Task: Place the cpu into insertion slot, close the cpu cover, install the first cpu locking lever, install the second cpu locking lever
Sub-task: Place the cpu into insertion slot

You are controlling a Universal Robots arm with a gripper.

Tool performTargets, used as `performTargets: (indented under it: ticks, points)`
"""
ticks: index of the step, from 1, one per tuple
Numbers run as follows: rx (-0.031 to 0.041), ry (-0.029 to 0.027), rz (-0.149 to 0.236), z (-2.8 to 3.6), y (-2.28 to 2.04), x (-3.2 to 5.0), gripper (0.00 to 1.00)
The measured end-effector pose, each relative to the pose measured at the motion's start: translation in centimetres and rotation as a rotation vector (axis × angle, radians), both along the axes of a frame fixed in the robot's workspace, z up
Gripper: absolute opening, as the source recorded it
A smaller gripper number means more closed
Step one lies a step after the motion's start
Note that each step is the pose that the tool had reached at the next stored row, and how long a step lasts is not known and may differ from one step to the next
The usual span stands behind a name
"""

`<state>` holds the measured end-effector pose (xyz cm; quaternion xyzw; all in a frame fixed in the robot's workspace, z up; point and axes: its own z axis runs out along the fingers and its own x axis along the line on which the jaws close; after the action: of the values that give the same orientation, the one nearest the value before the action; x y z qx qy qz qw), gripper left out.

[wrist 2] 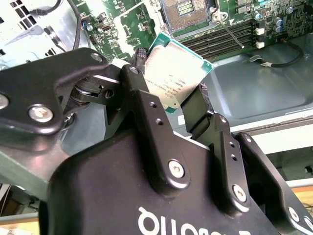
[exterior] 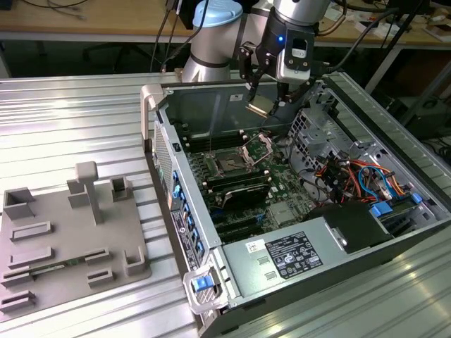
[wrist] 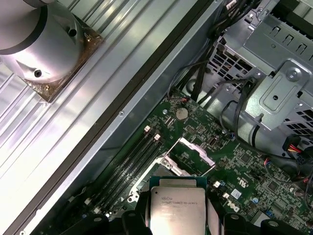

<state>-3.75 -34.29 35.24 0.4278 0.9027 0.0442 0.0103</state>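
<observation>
My gripper (exterior: 259, 105) hangs above the back of the open computer case, shut on the cpu (exterior: 258, 108), a flat square chip with a silver-grey top held tilted. Both wrist views show the black fingers (wrist 2: 139, 78) clamping two opposite edges of the cpu (wrist 2: 173, 73) (wrist: 176, 208). Below and toward the exterior view's left, the insertion slot (exterior: 229, 164) lies uncovered on the green motherboard, also seen as a dark square with gold contacts (wrist 2: 188, 10). The cpu cover (exterior: 258, 146) (wrist: 193, 154) stands raised on its hinge. A thin locking lever (wrist 2: 232, 32) sticks out beside the slot.
Black memory slots (exterior: 236, 186) flank the socket. A grey power supply box (exterior: 282, 257) fills the case's near end, and a metal drive cage (exterior: 317, 127) with coloured cables (exterior: 359, 176) is at the exterior view's right. A grey fixture tray (exterior: 63, 239) lies on the ribbed table.
</observation>
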Motion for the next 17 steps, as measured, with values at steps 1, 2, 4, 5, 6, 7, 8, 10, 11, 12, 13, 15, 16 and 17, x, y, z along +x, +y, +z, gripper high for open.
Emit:
performTargets:
  ticks: [1,2,4,5,6,7,8,10,11,12,13,15,16,17]
  points:
    - [0.0000,0.0000,-0.001,0.00,0.00,0.00,0.55]
    - [0.0000,0.0000,-0.003,0.00,0.00,0.00,0.55]
    - [0.0001,0.0000,-0.027,-0.05,0.00,0.00,0.55]
    - [0.0000,0.0000,-0.036,-0.06,0.00,0.00,0.55]
    - [0.0000,0.0000,-0.048,-0.09,0.00,0.00,0.55]
    - [0.0000,0.0001,-0.057,-0.10,0.00,0.00,0.55]
    - [0.0000,0.0001,-0.068,-0.11,0.00,0.00,0.55]
    - [0.0000,0.0000,-0.084,-0.14,0.00,0.00,0.55]
    - [0.0000,0.0000,-0.093,-0.15,0.00,0.00,0.55]
    - [0.0000,0.0000,-0.101,-0.16,0.00,0.00,0.55]
    - [0.0000,0.0001,-0.107,-0.16,0.00,0.00,0.55]
    - [0.0000,0.0001,-0.122,-0.19,0.00,0.00,0.55]
    - [0.0000,0.0001,-0.128,-0.19,0.00,0.00,0.55]
    - [0.0000,0.0001,-0.135,-0.20,0.00,-0.01,0.55]
